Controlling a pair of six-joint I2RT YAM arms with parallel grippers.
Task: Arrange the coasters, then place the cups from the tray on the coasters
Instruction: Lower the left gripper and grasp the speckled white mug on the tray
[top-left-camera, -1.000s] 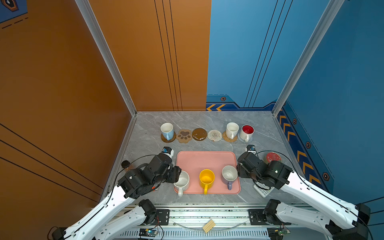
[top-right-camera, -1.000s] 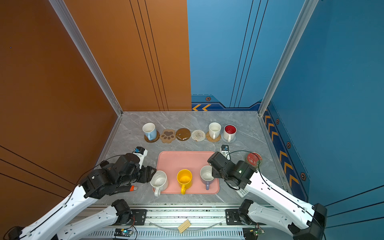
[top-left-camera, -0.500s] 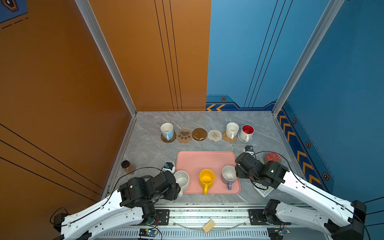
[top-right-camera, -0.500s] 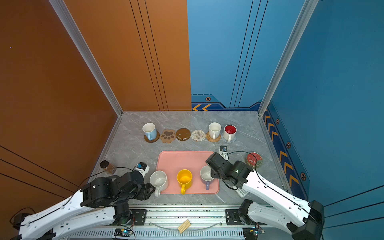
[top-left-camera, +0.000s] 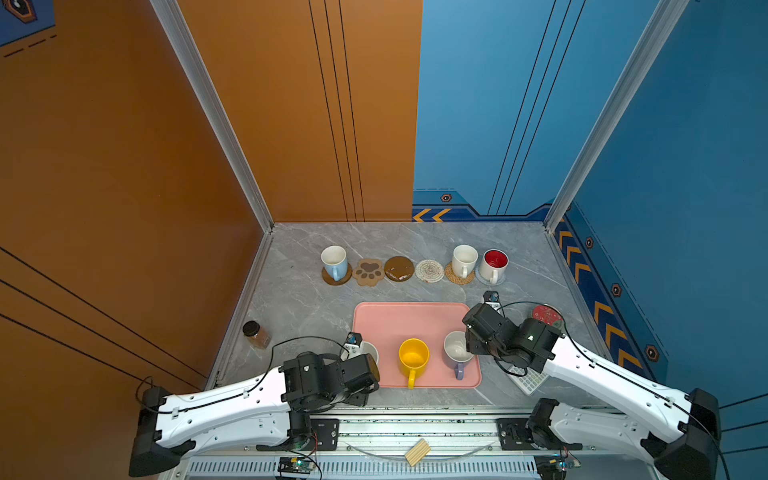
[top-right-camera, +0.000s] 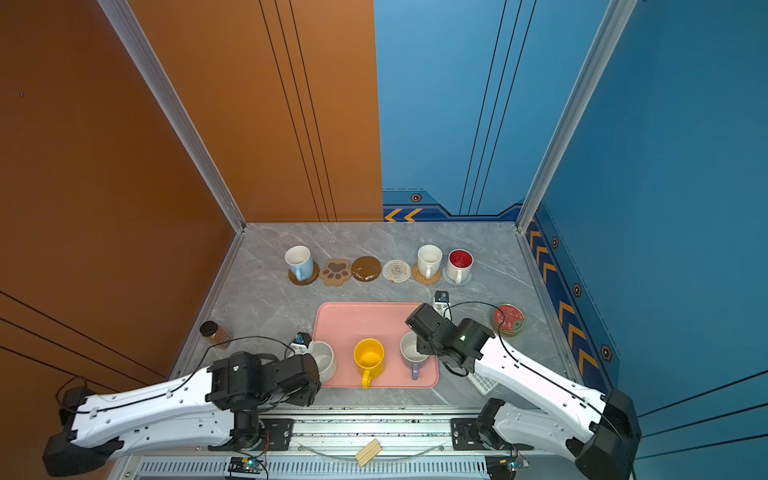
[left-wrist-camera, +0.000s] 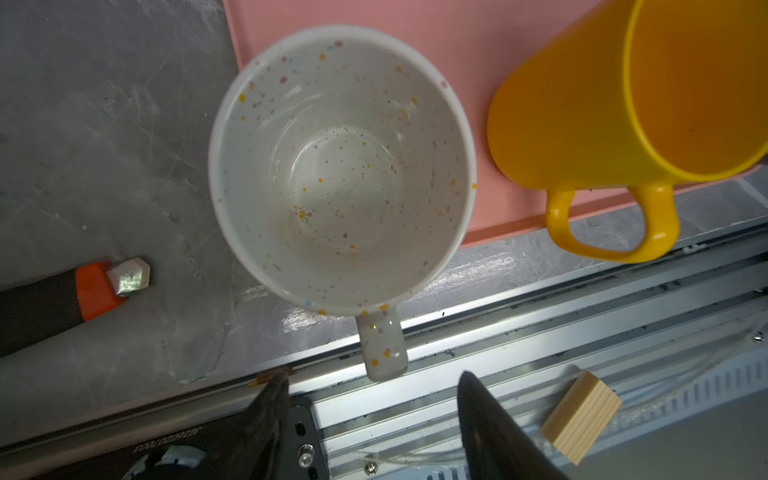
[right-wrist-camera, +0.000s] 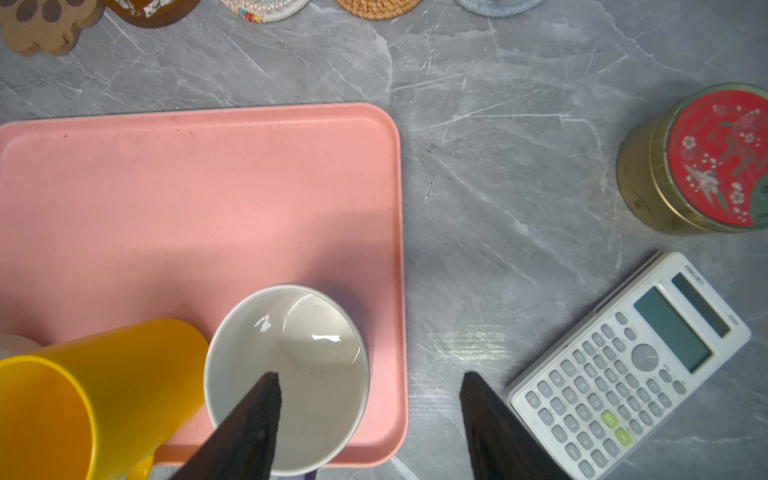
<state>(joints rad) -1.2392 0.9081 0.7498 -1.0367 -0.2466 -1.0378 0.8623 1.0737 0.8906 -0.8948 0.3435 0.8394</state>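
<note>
Now | left gripper (left-wrist-camera: 372, 377) spread; I see speckled mug (left-wrist-camera: 340, 166), its handle just ahead of the tips, at tray (right-wrist-camera: 166, 187) 7 o'clock | right gripper (right-wrist-camera: 370, 376) spread, one finger over lavender mug (right-wrist-camera: 291, 353), tray 5 o'clock

Speckled white mug (left-wrist-camera: 343, 166): upright, empty, seen from above at the corner of the pink tray (left-wrist-camera: 457, 54); handle points at the left gripper (left-wrist-camera: 374, 378).
Gripper: black fingers (left-wrist-camera: 270, 415) spread, clear of the handle.
Yellow mug (left-wrist-camera: 582, 124): on the tray, handle past its edge.
Grey marble tabletop (left-wrist-camera: 104, 145): orange-and-black object with a silver tip (left-wrist-camera: 99, 286).
Metal rail (left-wrist-camera: 540, 332): wooden block (left-wrist-camera: 582, 415).
</note>
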